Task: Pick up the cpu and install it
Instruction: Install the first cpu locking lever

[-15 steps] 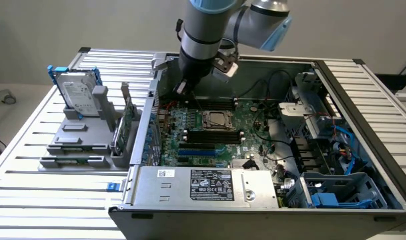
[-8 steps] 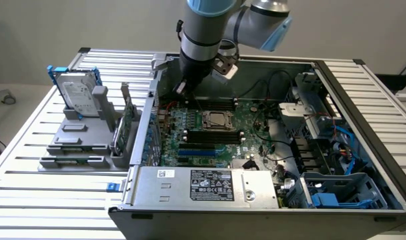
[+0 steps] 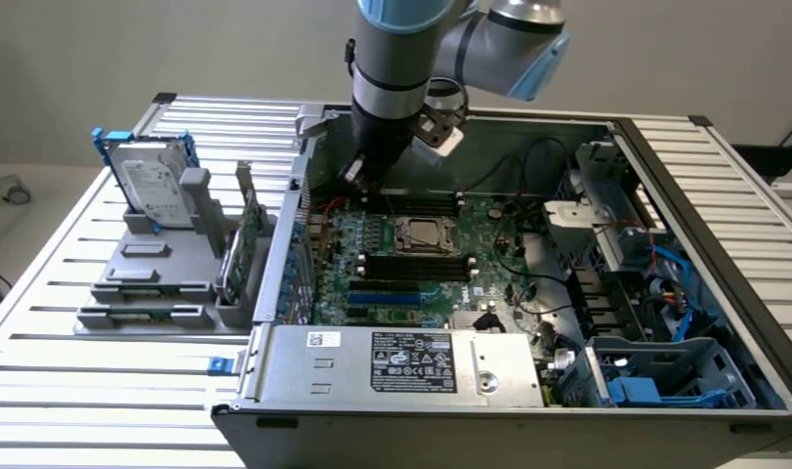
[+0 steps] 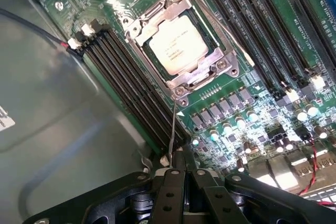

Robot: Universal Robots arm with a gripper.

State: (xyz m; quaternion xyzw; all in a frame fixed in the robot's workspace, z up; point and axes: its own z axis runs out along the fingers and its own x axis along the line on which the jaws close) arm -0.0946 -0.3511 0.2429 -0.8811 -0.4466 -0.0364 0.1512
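Sitting in its socket (image 4: 223, 61), the cpu (image 4: 176, 43) bears illegible print; the hand (image 4: 177, 158) has fingers together.

A slatted metal table (image 3: 57, 391) is loaded with two things. An open computer case (image 3: 500, 435) is laid across its middle, towards the edge at the exterior view's right. A grey holder (image 3: 148, 288) is set just beside the case, nearer the edge at the exterior view's left.
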